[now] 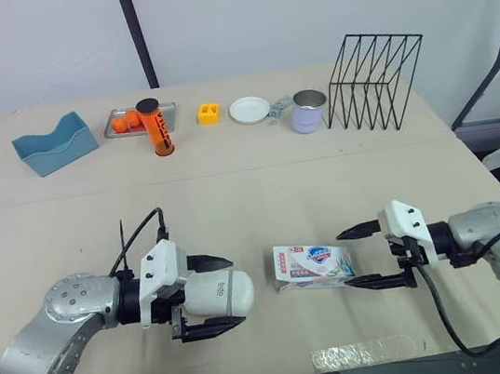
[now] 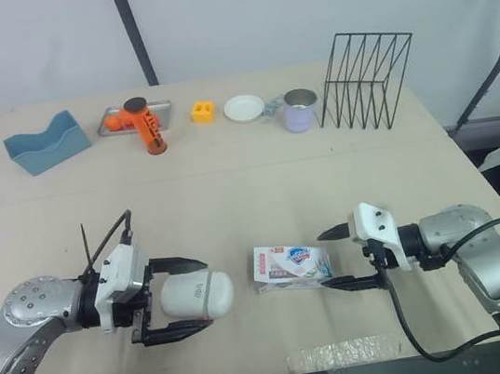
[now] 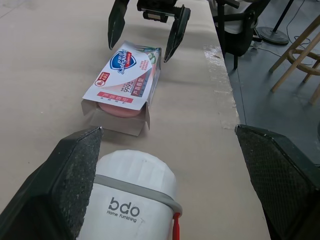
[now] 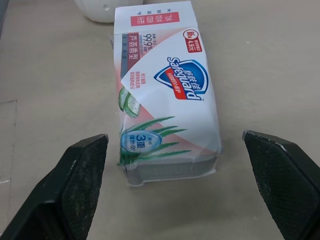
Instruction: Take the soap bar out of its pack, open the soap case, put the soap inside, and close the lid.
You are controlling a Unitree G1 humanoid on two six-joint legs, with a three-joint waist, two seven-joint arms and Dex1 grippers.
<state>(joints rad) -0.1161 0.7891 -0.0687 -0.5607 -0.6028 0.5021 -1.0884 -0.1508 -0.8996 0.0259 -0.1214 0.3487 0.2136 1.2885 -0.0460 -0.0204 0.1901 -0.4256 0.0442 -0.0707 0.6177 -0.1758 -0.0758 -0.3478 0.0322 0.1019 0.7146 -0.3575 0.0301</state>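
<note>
Both jaws gape wide, unpacking seemingly unstarted: left gripper (image 1: 235,290) straddles the soap case (image 3: 132,200), right gripper (image 1: 344,259) should clamp the soap pack (image 1: 310,263).

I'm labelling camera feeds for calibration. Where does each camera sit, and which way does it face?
Head views: on the head, looking forward and down at the table; both arms show.
Left wrist: behind the left gripper, facing the soap case and soap pack; own fingers show.
Right wrist: behind the right gripper, facing the soap pack; own fingers show.
Shared: both wrist views show the soap pack.
</note>
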